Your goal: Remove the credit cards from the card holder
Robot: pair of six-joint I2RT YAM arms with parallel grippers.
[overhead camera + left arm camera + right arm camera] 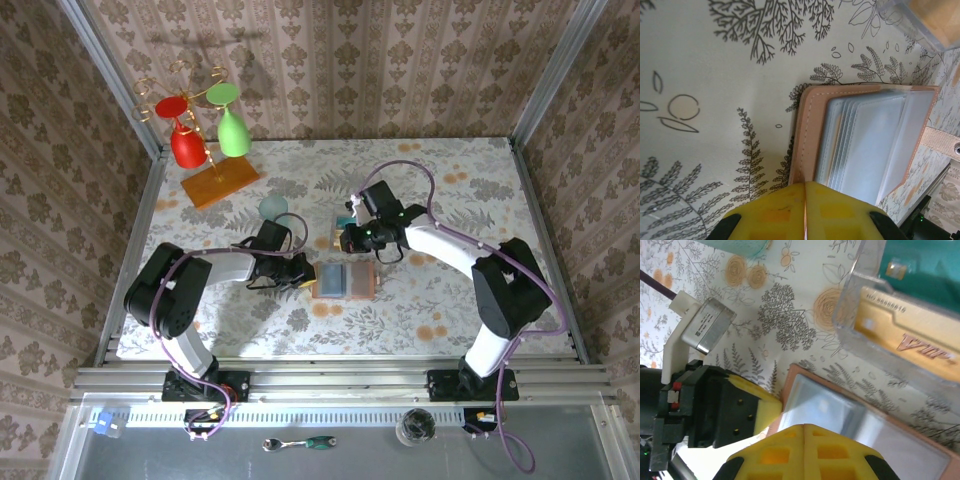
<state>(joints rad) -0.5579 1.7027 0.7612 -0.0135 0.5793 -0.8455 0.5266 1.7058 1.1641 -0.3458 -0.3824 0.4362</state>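
The card holder (345, 280) lies open on the table, brown border round pale grey-blue plastic pockets (875, 145). My left gripper (303, 275) is shut, its yellow tips (805, 186) resting on the holder's left brown border (807, 135). My right gripper (352, 250) is shut too, its tips (805, 428) well above the table behind the holder, by the clear box. The credit cards lie in a clear plastic box (860, 305) beyond the holder: a teal one (925, 265) and a gold-tan one (910, 340). The left finger (757, 410) shows at the holder's corner.
The clear box (345, 226) sits just behind the holder. A teal round object (272, 207) lies left of it. At the back left stands a rack with a red glass (186, 140) and a green glass (233, 128) on an orange wooden base (220, 184).
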